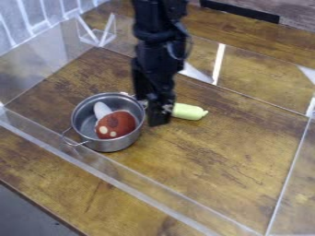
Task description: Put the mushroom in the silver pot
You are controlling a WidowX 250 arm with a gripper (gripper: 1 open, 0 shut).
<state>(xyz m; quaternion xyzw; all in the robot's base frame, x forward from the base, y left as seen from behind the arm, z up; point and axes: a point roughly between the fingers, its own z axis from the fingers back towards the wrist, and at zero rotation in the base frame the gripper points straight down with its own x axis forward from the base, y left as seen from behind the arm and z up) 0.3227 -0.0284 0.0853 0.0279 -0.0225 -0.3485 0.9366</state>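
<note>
The black, boxy robot arm [157, 41] comes down from the top edge, nearly vertical; its dark two-fingered gripper [157, 112] points straight down (jaws spread wide, holding nothing).

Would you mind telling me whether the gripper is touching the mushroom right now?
Apart. The camera view shows the mushroom lying inside the silver pot, while the open gripper stands beside the pot's rim, holding nothing.
</note>
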